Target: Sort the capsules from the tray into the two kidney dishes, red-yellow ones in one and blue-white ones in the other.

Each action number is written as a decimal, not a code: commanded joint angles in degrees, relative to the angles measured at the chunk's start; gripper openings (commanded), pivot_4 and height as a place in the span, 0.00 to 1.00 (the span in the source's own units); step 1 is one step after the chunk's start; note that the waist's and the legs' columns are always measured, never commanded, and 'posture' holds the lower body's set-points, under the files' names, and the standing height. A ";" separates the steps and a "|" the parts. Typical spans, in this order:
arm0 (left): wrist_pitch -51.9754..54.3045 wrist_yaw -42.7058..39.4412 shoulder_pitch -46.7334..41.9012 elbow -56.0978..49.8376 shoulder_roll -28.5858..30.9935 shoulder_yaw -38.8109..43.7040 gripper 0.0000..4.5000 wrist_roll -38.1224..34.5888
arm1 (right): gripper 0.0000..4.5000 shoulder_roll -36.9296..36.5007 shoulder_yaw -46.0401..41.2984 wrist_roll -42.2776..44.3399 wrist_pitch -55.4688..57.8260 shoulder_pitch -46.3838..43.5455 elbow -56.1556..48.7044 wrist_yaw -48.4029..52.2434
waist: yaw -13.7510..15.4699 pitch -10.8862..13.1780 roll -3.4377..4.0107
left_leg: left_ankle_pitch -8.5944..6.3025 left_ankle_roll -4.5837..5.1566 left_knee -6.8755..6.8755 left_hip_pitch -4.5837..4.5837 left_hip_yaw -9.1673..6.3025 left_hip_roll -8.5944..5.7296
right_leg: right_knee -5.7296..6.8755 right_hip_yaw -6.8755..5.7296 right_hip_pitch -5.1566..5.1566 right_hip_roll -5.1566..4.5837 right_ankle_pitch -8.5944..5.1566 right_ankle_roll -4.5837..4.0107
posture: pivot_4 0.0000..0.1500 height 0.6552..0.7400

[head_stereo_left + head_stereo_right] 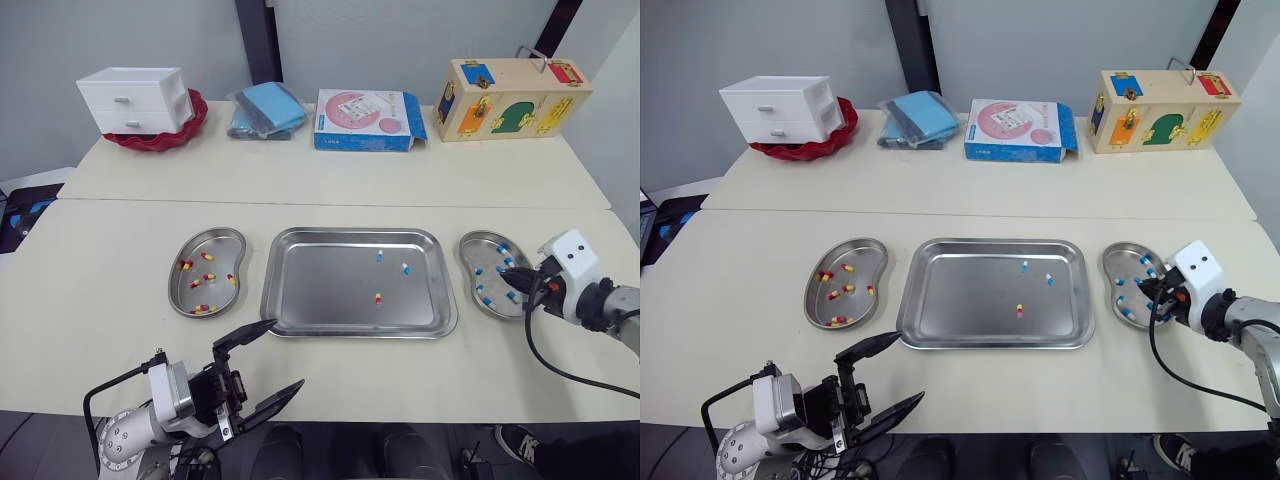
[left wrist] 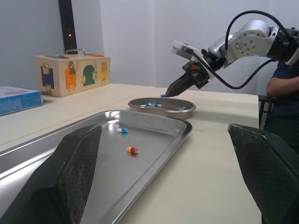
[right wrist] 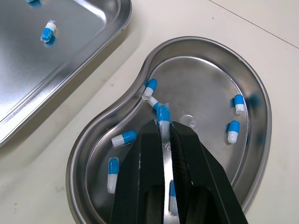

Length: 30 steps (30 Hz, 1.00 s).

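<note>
Silver-grey arms (image 1: 128, 432) w/ black cables (image 1: 528, 328), white cam box (image 1: 570, 256) on R wrist, black tapered fingers (image 1: 247, 337)

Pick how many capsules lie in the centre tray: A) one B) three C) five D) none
B: the tray holds a blue-white capsule, a second blue-white capsule and a red-yellow capsule; the held capsule in the right end effector hangs over the kidney dish, not the tray.
</note>
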 commanded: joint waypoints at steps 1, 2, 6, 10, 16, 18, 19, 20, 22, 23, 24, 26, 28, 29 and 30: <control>0.12 0.78 -0.01 -2.06 -0.27 -0.18 1.00 -0.10 | 0.00 -1.39 -1.10 -0.11 -0.88 -1.06 -0.15 -0.14 | 0.00 0.00 0.00 | 0.00 0.00 0.00 0.00 0.00 0.00 | 0.00 0.00 0.00 0.00 0.00 0.00 | 1.00 1.00; 0.12 0.83 -0.05 -2.04 -0.24 -0.21 1.00 -0.12 | 0.00 -1.41 -1.10 -0.14 -0.88 -1.08 -0.13 -0.17 | 0.00 0.00 0.00 | 0.00 0.00 0.00 0.00 0.00 0.00 | 0.00 0.00 0.00 0.00 0.00 0.00 | 1.00 1.00; 0.01 0.66 -0.20 -1.67 -0.11 -0.19 1.00 -0.31 | 0.00 -1.48 -1.11 -0.35 -0.87 -1.26 0.07 -0.44 | 0.02 0.00 0.00 | 0.00 0.00 0.00 0.00 0.00 0.00 | 0.00 0.00 0.00 0.00 0.00 0.00 | 1.00 1.00; -0.12 0.47 -0.17 -1.27 -0.11 0.02 1.00 -0.49 | 0.00 -1.57 -1.12 -0.63 -0.66 -1.35 0.35 -0.67 | 0.02 0.00 0.00 | 0.00 0.00 0.00 0.00 0.00 0.00 | 0.00 0.00 0.00 0.00 0.00 0.00 | 1.00 1.00; -0.60 -0.13 0.02 -0.73 -0.28 0.18 1.00 -0.53 | 0.31 -1.49 -1.14 -0.74 -0.10 -1.43 0.41 -0.88 | 0.03 0.00 0.01 | 0.00 0.00 0.01 0.00 0.00 0.00 | 0.00 0.00 0.00 0.00 0.00 0.00 | 1.00 1.00; -0.68 -0.23 0.07 -0.67 -0.31 0.21 1.00 -0.53 | 0.43 -1.38 -1.22 -0.49 0.07 -1.55 0.32 -0.82 | 0.04 0.00 0.00 | 0.00 0.00 0.01 0.00 0.00 0.00 | 0.00 0.00 0.00 0.00 0.00 0.00 | 1.00 1.00; -0.71 -0.26 0.07 -0.64 -0.32 0.21 1.00 -0.52 | 0.49 -1.36 -1.20 -0.46 0.08 -1.60 0.31 -0.81 | 0.04 0.00 0.00 | 0.00 0.00 0.01 0.00 0.00 0.00 | 0.00 0.00 0.00 0.00 0.00 0.00 | 1.00 1.00; -0.80 -0.33 0.15 -0.64 -0.33 0.23 1.00 -0.54 | 0.53 -1.32 -1.24 -0.41 0.14 -1.56 0.19 -0.84 | 0.05 0.00 0.01 | 0.00 0.00 0.01 0.00 0.00 0.00 | 0.00 0.00 0.00 0.00 0.00 0.00 | 1.00 1.00; -0.83 -0.37 0.28 -0.70 -0.31 0.24 1.00 -0.56 | 0.64 -1.31 -1.32 -0.34 0.17 -1.43 0.01 -0.81 | 0.04 0.00 0.01 | 0.00 0.00 0.01 0.00 0.00 0.00 | 0.00 0.00 0.00 0.00 0.00 0.00 | 1.00 1.00; -0.86 -0.38 0.37 -0.76 -0.31 0.25 1.00 -0.57 | 0.71 -1.32 -1.38 -0.29 0.17 -1.33 -0.10 -0.78 | 0.04 0.00 0.01 | 0.00 0.00 0.01 0.00 0.00 0.00 | 0.00 0.00 0.00 0.00 0.00 0.00 | 1.00 1.00; -0.87 -0.36 0.47 -0.84 -0.30 0.25 1.00 -0.56 | 0.78 -1.34 -1.47 -0.22 0.17 -1.21 -0.21 -0.72 | 0.04 0.00 0.00 | 0.00 0.00 0.01 0.00 0.00 0.00 | 0.00 0.00 0.00 0.00 0.00 0.00 | 1.00 1.00; -0.89 -0.30 0.63 -0.94 -0.27 0.30 1.00 -0.52 | 0.91 -1.42 -1.63 -0.15 0.14 -0.93 -0.35 -0.59 | 0.05 0.00 0.01 | 0.00 0.00 0.01 0.00 0.00 0.00 | 0.00 0.00 0.00 0.00 0.00 0.00 | 1.00 1.00; -0.83 0.00 0.71 -1.12 -0.25 0.37 1.00 -0.37 | 1.00 -1.55 -1.91 -0.08 -0.02 -0.62 -0.33 -0.40 | 0.05 0.00 0.00 | 0.00 0.00 0.01 0.00 0.00 0.00 | 0.00 0.00 0.00 0.00 0.00 0.00 | 1.00 1.00; -0.81 0.34 0.65 -1.24 -0.31 0.45 1.00 -0.25 | 1.00 -1.63 -2.09 -0.03 -0.15 -0.45 -0.23 -0.25 | 0.06 0.00 0.00 | 0.00 0.00 0.01 0.00 0.00 0.00 | 0.00 0.00 0.00 0.00 0.00 0.00 | 1.00 1.00; -0.71 0.91 0.52 -1.38 -0.35 0.63 1.00 -0.07 | 1.00 -1.68 -2.27 -0.05 -0.47 -0.26 -0.02 -0.11 | 0.06 0.00 0.01 | 0.00 0.00 0.01 0.00 0.00 0.00 | 0.00 -0.01 0.00 0.00 0.00 0.00 | 1.00 1.00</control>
